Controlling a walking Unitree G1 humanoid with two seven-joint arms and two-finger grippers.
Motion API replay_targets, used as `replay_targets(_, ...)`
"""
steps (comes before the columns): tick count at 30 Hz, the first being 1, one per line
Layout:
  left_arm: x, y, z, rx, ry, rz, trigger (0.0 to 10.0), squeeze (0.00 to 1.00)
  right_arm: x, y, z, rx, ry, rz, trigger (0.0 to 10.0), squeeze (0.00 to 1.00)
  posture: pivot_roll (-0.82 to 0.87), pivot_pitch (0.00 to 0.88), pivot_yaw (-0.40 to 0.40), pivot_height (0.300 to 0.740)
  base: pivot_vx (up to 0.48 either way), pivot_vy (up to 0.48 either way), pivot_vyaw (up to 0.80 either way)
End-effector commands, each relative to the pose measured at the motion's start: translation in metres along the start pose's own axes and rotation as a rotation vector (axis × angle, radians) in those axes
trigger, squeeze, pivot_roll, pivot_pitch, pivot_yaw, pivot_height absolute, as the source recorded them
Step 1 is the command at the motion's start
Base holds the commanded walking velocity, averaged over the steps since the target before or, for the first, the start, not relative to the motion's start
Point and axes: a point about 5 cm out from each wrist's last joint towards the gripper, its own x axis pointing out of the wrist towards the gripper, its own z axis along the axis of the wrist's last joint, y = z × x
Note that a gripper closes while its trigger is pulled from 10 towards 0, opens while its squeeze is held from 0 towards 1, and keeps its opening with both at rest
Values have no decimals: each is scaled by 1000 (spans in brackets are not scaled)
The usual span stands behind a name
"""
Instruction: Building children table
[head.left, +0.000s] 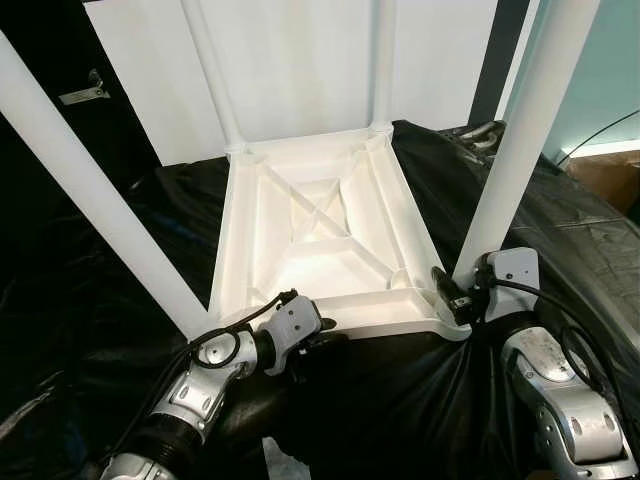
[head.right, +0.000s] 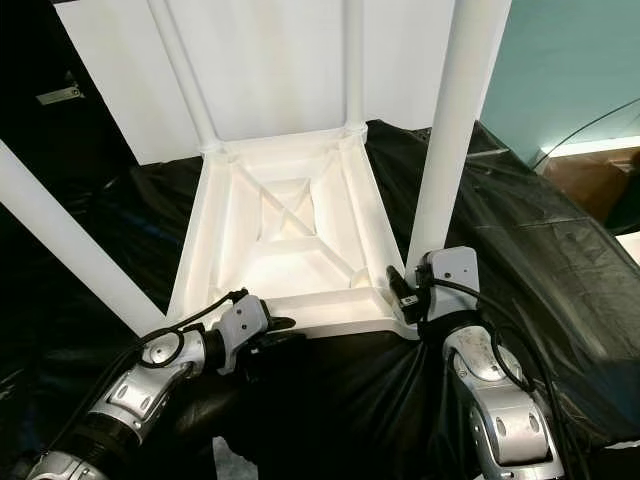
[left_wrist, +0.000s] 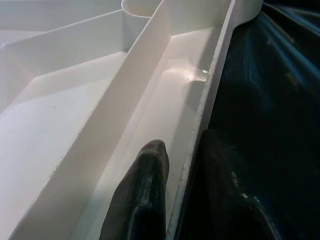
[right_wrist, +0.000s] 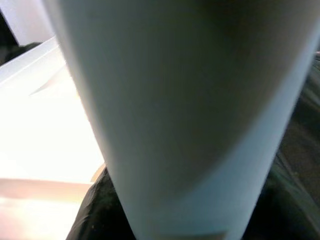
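Tabletop (head.left: 320, 240), white plastic, upside down on black sheet (head.left: 120, 260), ribbed underside facing up, centre of the frame. Four white legs stand in its corner sockets: near-left leg (head.left: 90, 190) slanting to the upper left of the frame, two far legs at upper centre, near-right leg (head.left: 530, 130) rising to the upper right.

Left gripper (head.left: 318, 345), lower left of centre: at the near rim of the tabletop. In the left wrist view its fingers (left_wrist: 142, 195) straddle that rim, one inside the channel, one outside against the sheet; narrowly spread, pinching the rim wall.

Right gripper (head.left: 450, 295), lower right: at the base of the near-right leg by the corner socket. The right wrist view shows the leg (right_wrist: 190, 115) close up; whether the fingers are spread or pressed together cannot be told.
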Motion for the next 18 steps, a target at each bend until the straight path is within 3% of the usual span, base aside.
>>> replay_targets(1, 7, -5, -12, -88, 19, 65, 10000, 0, -8, 6, -66, 96, 358, 0, 10000, 0, -142, 46, 73, 740, 0, 0, 0)
replay_targets(7, 5, 15, 14, -83, -107, 207, 10000, 0, -6, 6, -69, 181, 367, -45, 10000, 0, -138, 48, 71, 740, 0, 0, 0)
replay_targets(9, 5, 15, 14, -83, -107, 207, 10000, 0, -6, 6, -69, 181, 367, -45, 10000, 0, -138, 48, 71, 740, 0, 0, 0)
replay_targets(11, 1, 27, 37, -52, -179, 271, 10000, 0, -6, 4, -71, 218, 376, -76, 10000, 0, -137, 49, 73, 740, 0, 0, 0)
replay_targets(18, -1, 29, 51, -44, -235, 255, 10000, 0, -4, 2, -69, 219, 372, -75, 10000, 0, -134, 50, 73, 740, 0, 0, 0)
